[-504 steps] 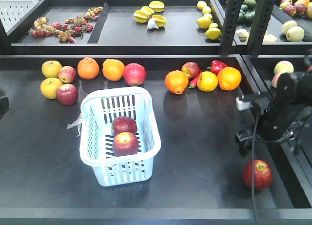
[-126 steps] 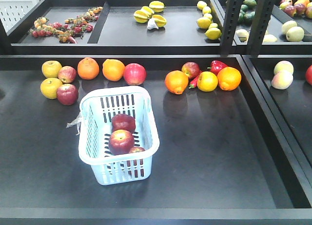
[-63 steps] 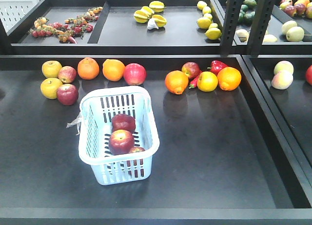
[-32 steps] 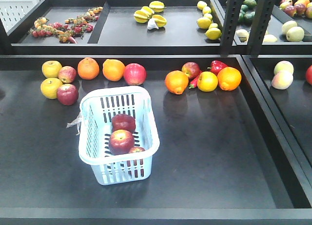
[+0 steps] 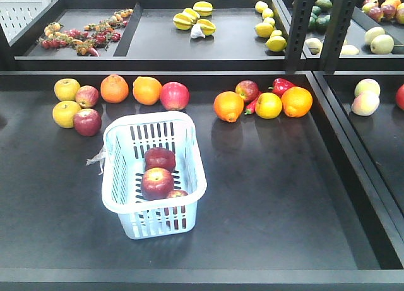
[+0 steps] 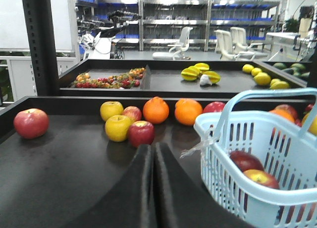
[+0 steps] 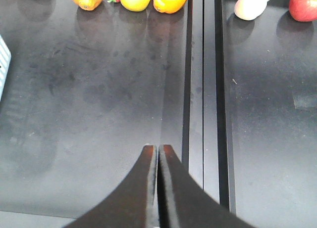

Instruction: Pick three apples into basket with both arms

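Three apples (image 5: 158, 177) lay inside basket (image 5: 192, 161). Left gripper (image 6: 153, 154) hovered low beside basket, fingers pressed together, empty. Right gripper (image 7: 158, 156) pointed down over tabletop (image 7: 99, 104), likewise closed and empty

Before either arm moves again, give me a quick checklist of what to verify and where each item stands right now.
1. Three apples in the basket: ok; the back apple, the middle apple and a third apple by the near wall.
2. Left gripper empty: ok, shut on nothing.
3. Right gripper empty: ok, shut.
4. Basket upright on the table: ok.
5. Arms clear of the basket: ok in the front view.
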